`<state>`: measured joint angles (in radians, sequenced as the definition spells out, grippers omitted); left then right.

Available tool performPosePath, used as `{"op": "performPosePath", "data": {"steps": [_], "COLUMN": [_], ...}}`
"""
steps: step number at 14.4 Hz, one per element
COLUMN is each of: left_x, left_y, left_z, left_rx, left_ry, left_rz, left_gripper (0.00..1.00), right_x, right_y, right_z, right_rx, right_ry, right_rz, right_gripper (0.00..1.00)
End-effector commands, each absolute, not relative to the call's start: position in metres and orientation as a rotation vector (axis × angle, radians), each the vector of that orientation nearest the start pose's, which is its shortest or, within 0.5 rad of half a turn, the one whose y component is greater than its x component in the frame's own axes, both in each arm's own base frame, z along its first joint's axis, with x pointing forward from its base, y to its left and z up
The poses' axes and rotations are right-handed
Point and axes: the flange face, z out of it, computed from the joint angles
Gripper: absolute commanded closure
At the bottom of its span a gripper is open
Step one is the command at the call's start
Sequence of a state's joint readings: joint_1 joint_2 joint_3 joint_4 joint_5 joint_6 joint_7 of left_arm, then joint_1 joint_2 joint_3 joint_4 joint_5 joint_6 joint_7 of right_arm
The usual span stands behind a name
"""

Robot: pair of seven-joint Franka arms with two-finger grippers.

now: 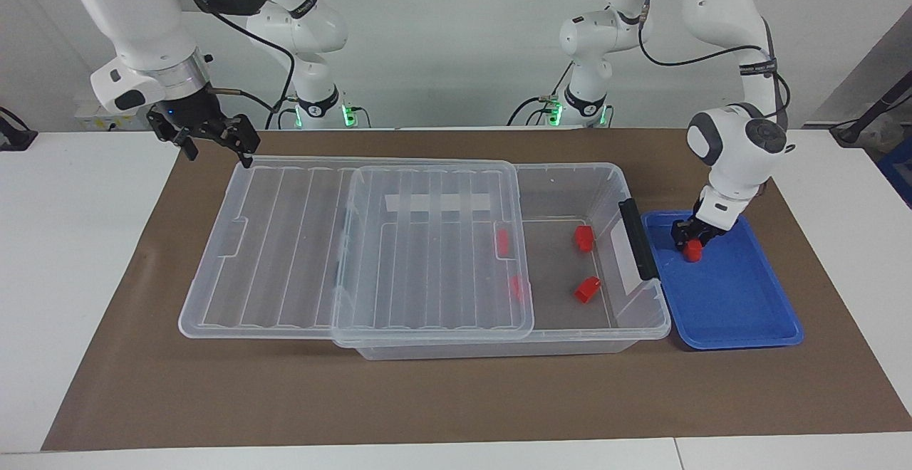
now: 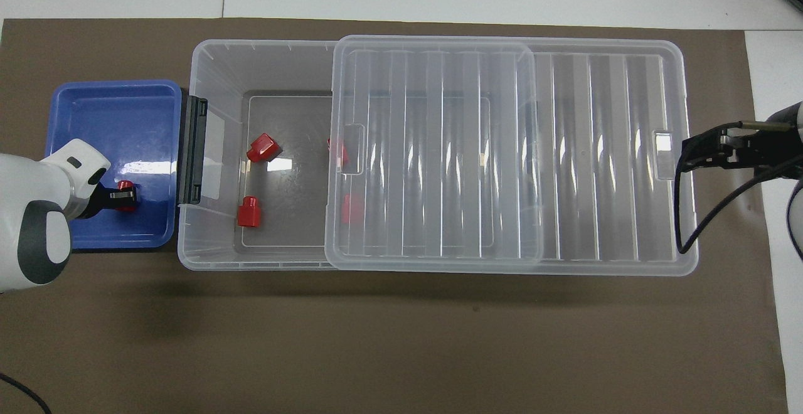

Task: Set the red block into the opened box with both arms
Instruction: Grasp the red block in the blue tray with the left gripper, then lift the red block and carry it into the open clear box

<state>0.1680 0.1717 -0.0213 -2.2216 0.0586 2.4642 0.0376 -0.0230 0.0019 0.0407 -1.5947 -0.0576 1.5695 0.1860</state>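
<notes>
The left claw (image 1: 690, 238) is down in the blue tray (image 1: 741, 306), clamped on the red block (image 1: 692, 249). The box (image 1: 641, 317), its lid (image 1: 299, 242) slid toward the right arm's end, holds four more red blocks (image 1: 587, 289). The right claw (image 1: 214, 144), fingers apart, hangs over the lid's right end.

Facing view: high camera across table, looks toward robots, slanted downward; arm bases at top, wall above them. Moderately distant, whole brown mat (image 1: 456, 399) in frame.
Overhead view: camera high above robots' end, looks forward, steeply down; closer framing.
Shared: box (image 1: 570, 327) (image 2: 213, 63), blue tray (image 1: 741, 313) (image 2: 113, 100), mat. Views half turn apart.
</notes>
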Motion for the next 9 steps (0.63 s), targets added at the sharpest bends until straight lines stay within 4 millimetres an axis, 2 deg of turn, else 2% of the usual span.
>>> {"op": "performPosePath", "data": {"steps": [1,2,4,7,9], "left_x": [0.541,0.542,0.550,0.573,0.582], "left_y": [0.080,0.078,0.078,0.079,0.076], "left_z": [0.304,0.308,0.338,0.413,0.458], "left_rx": [-3.097,-3.098,-3.097,-3.093,-3.120], "left_ry": [-0.115,-0.110,-0.113,-0.121,-0.157], "left_rz": [-0.100,-0.069,-0.002,0.126,0.160], "left_gripper": [1.00,1.00,1.00,1.00,1.00], "right_x": [0.549,0.550,0.551,0.551,0.550], "right_y": [0.004,0.005,0.005,0.003,0.002], "right_z": [0.614,0.615,0.616,0.618,0.617], "right_rx": [-3.186,-3.177,-3.158,-3.145,-3.148], "right_ry": [0.302,0.304,0.308,0.310,0.293], "right_rz": [0.017,0.013,0.016,0.016,0.021], "right_gripper": [0.00,0.00,0.00,0.00,0.00]}}
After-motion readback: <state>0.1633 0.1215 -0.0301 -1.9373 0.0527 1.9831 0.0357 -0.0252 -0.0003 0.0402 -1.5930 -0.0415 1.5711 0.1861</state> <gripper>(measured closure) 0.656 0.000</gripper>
